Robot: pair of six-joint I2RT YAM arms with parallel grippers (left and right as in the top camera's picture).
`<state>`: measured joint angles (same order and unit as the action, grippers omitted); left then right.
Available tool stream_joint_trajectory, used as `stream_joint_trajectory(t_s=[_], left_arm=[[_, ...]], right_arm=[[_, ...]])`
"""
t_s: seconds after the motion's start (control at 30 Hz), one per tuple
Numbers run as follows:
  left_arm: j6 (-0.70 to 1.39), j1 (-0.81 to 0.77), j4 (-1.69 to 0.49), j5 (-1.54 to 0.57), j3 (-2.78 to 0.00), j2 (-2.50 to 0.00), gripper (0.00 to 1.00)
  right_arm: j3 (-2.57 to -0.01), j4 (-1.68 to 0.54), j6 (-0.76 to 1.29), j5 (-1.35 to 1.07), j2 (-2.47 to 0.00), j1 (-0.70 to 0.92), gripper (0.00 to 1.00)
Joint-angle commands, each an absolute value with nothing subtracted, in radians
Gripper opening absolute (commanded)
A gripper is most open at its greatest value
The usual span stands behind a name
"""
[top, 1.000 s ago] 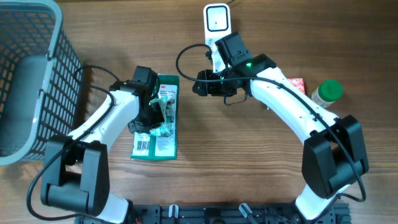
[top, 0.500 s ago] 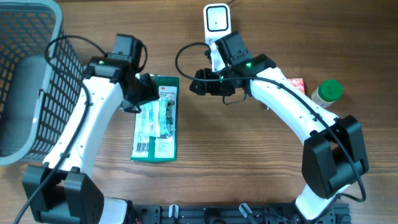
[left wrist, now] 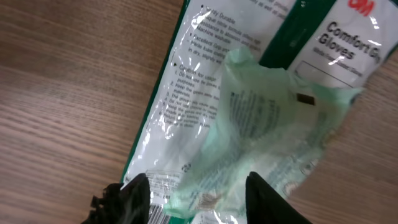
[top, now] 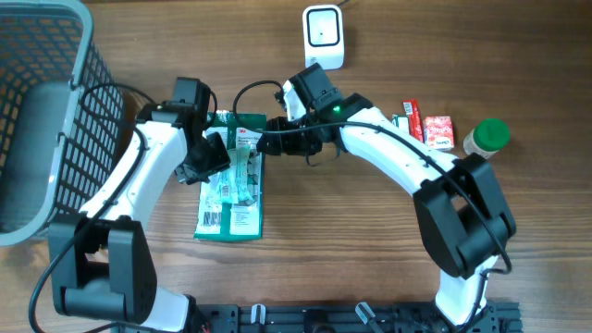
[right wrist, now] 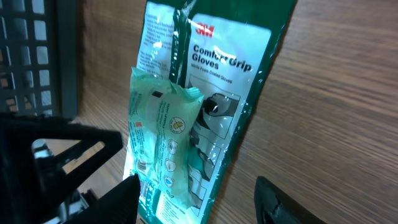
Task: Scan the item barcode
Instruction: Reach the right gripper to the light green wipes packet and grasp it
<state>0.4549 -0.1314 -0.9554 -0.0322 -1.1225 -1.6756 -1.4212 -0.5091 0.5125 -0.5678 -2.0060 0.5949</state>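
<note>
While above glove pack, left fingers, right fingers both parted, empty.

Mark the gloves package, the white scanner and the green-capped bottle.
gloves package (top: 239,215): overhead view, lower printed label.
white scanner (top: 324,32): overhead view, top face.
green-capped bottle (top: 491,132): overhead view, green cap.

Red "3M" logo, "Comfort Grip Gloves" on green glove packet, smaller print unreadable
</note>
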Motion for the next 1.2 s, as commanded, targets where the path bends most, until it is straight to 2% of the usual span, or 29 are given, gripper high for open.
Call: stream_joint_trajectory(t_s=[0.0, 0.13, 0.3, 0.63, 1.17], left_arm=[[0.450, -0.126, -0.908, -0.037, -1.064, -1.682, 0.34], [0.458, -0.126, -0.828, -0.037, -0.989, -1.683, 0.27], [0.460, -0.126, -0.789, -0.036, -0.952, -1.683, 0.25], [0.460, -0.126, -0.781, -0.036, -0.952, -1.683, 0.25], [0.458, -0.126, -0.781, -0.033, -0.952, -1.683, 0.25]], right_arm=[[-1.418, -0.496, 0.523, -0.627, -2.026, 0.598, 0.59], [-1.418, -0.480, 0.524, -0.631, -2.039, 0.598, 0.59], [-1.418, -0.451, 0.522, -0.696, -2.079, 0.601, 0.59], [-1.418, -0.332, 0.527, -0.738, -2.152, 0.676, 0.59], [-1.418, -0.292, 0.631, -0.629, -2.193, 0.721, 0.59]])
